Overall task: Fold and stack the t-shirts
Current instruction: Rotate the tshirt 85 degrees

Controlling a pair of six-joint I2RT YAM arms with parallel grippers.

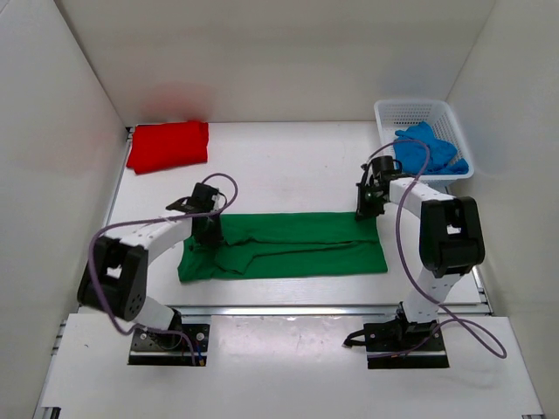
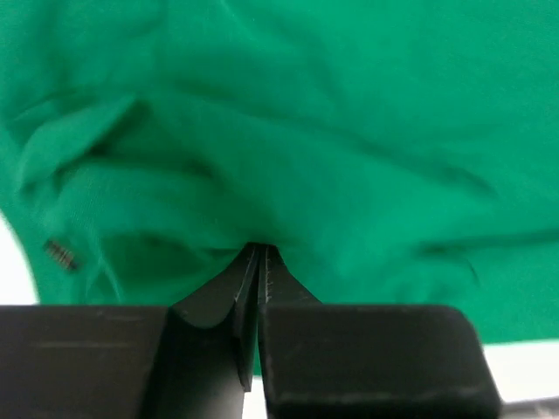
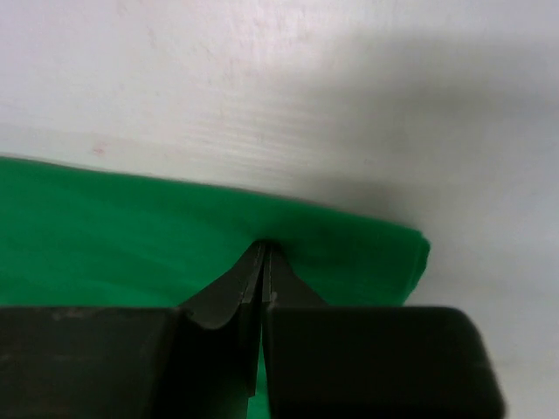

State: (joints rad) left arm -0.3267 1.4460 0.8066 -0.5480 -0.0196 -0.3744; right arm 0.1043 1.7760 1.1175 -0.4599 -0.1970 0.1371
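The green t-shirt [image 1: 288,244] lies as a long folded band across the table's middle. My left gripper [image 1: 208,229] is down on its left end; in the left wrist view its jaws [image 2: 260,249] are pinched together with green cloth [image 2: 349,131] bunched at the tips. At the band's far right corner is my right gripper [image 1: 367,212], whose jaws [image 3: 264,246] are closed on the folded edge of the green cloth [image 3: 131,227]. A folded red t-shirt [image 1: 169,146] lies at the back left. A crumpled blue t-shirt [image 1: 428,150] sits in the basket.
The white mesh basket [image 1: 419,105] stands at the back right corner. White walls enclose the table on three sides. Bare white tabletop [image 3: 306,87] shows beyond the green shirt's far edge.
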